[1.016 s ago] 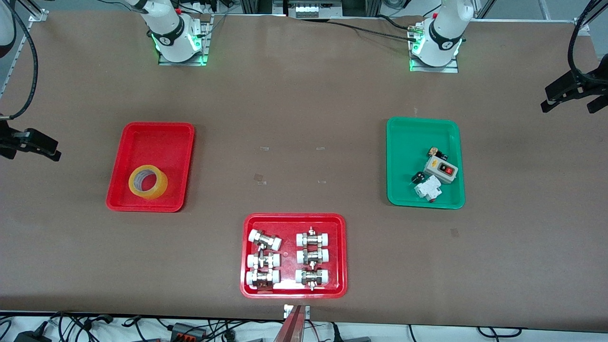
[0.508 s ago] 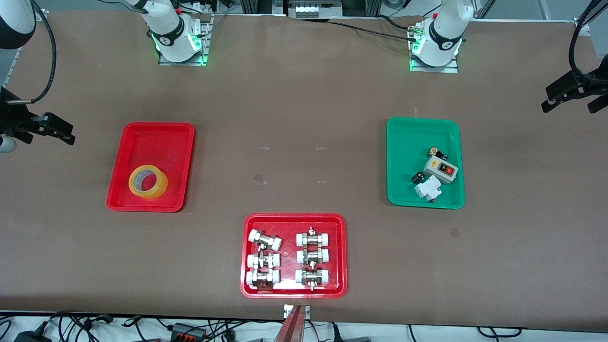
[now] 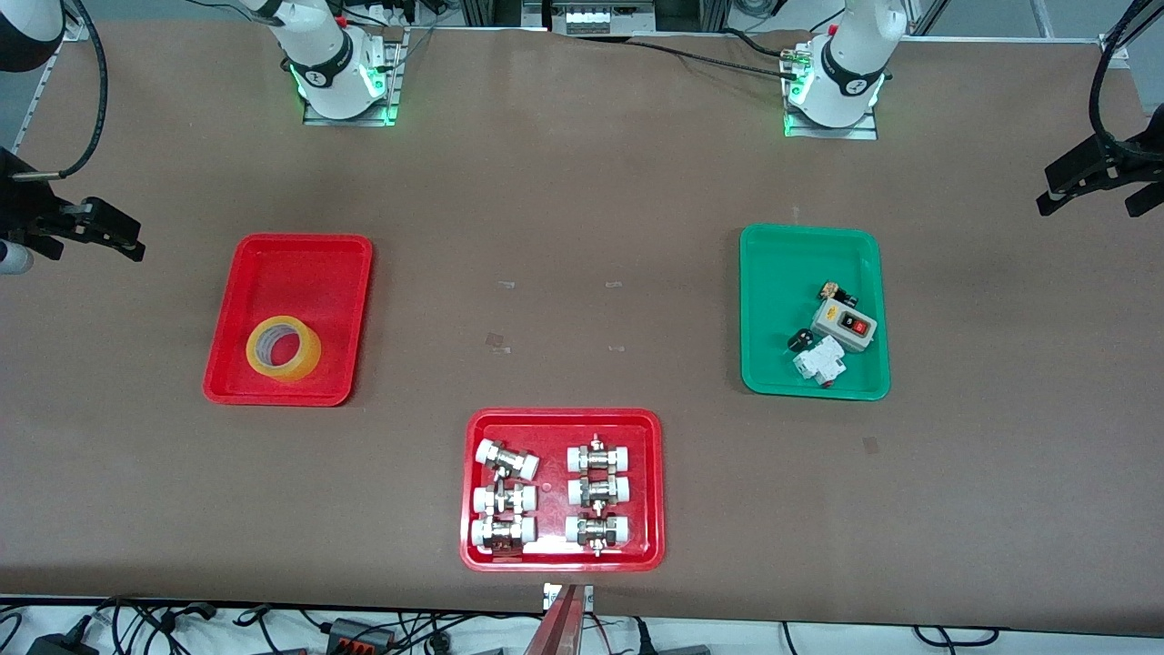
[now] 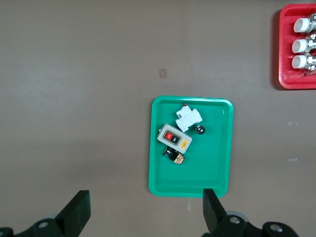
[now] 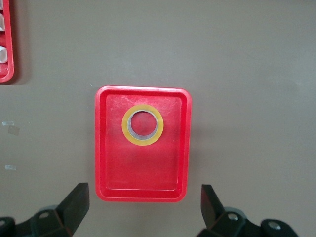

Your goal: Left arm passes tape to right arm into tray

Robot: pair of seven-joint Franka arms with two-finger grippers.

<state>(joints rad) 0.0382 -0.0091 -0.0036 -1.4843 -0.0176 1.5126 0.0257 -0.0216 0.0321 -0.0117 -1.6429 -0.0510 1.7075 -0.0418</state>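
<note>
The yellow translucent roll of packing tape (image 3: 284, 348) lies flat in the plain glossy red plastic tray (image 3: 300, 258), in the half nearer the front camera. From the front I see the right arm's black gripper (image 3: 91, 226) up over the table's right-arm end and the left arm's gripper (image 3: 1096, 175) over the other end. In my left wrist view, fingers (image 4: 76, 213) spread wide above the green plastic tray (image 4: 217, 148) of small electrical parts. My right wrist view shows its fingers (image 5: 75, 200) wide apart above tape (image 5: 142, 125) and tray (image 5: 143, 192).
</note>
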